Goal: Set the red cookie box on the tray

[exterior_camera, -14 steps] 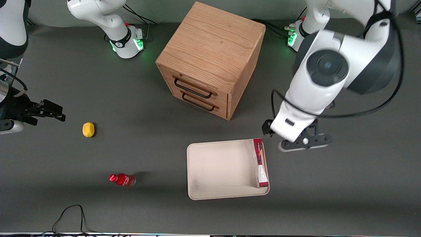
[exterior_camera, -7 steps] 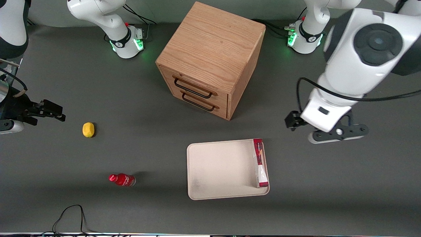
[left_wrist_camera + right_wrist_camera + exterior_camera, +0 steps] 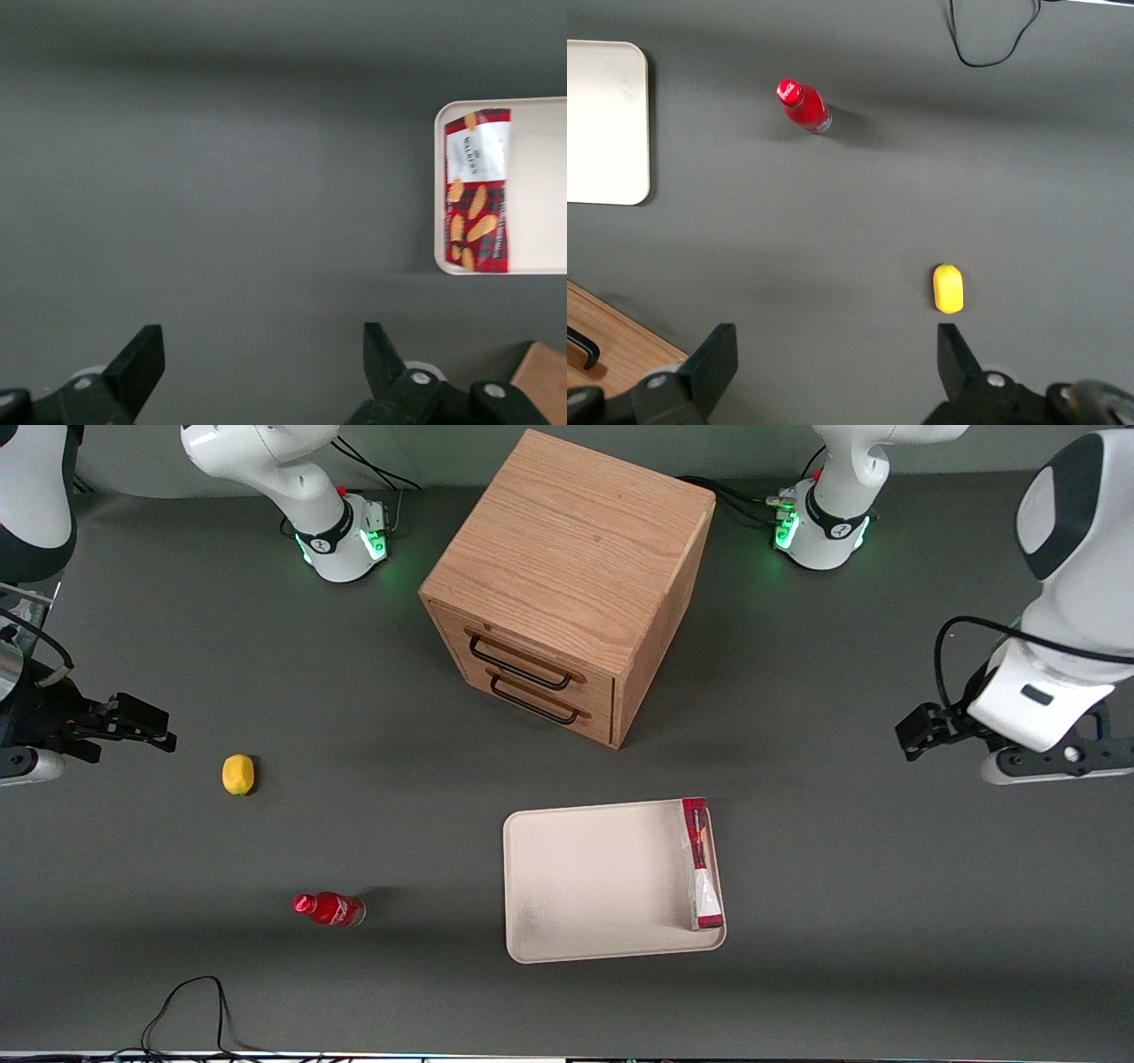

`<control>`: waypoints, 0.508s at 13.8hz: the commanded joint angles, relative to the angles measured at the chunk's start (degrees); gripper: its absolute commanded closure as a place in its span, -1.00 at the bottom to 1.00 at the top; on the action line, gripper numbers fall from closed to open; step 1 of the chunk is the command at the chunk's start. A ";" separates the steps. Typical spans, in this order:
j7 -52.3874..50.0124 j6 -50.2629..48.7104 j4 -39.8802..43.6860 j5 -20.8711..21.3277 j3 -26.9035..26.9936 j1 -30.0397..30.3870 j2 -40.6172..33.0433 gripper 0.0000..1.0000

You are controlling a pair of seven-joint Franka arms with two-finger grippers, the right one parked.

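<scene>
On the tray point(image 3: 594, 881), the red box point(image 3: 701, 864) lies flat along the short rim at the working arm's end, its long side close against that rim and its white stretch toward the front camera. The wrist view shows the same: the box point(image 3: 477, 189) sits just inside the tray's point(image 3: 540, 186) rounded edge, red with tan cookie print and a white band across one end.

Well apart from it, out toward the working arm's end of the table, the gripper point(image 3: 1019, 757) hangs above bare grey table point(image 3: 842, 886), farther from the front camera than the tray. In the wrist view the gripper point(image 3: 264, 354) has its two black fingers point(image 3: 142, 359) spread wide, with nothing between them but table point(image 3: 221, 177). No part of the gripper touches the box or the tray.

A wooden cabinet point(image 3: 571, 580) with two black-handled drawers stands farther from the camera than the tray, its drawers closed. Toward the parked arm's end, a small red bottle point(image 3: 330, 909) lies on its side about level with the tray's near half, and a yellow lemon point(image 3: 237, 774) sits farther from the camera than the bottle. The right wrist view shows that bottle point(image 3: 803, 107), the lemon point(image 3: 948, 289) and one end of the tray point(image 3: 607, 124). A black cable point(image 3: 190, 1010) loops at the table's near edge.
</scene>
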 commanded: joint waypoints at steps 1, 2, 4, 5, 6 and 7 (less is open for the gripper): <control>3.66 1.01 -3.01 -1.41 2.43 0.13 -2.99 -1.00; 4.53 0.75 -2.74 -1.41 2.44 0.57 -2.99 -1.00; 7.17 -0.91 -1.00 -1.59 2.44 1.63 -3.08 -1.00; 7.09 -3.01 0.93 -1.76 2.44 1.63 -2.99 -1.00; 6.83 -4.34 2.17 -1.76 2.52 1.63 -2.99 -1.00; 6.83 -5.13 2.70 -1.85 2.52 1.63 -2.99 -1.00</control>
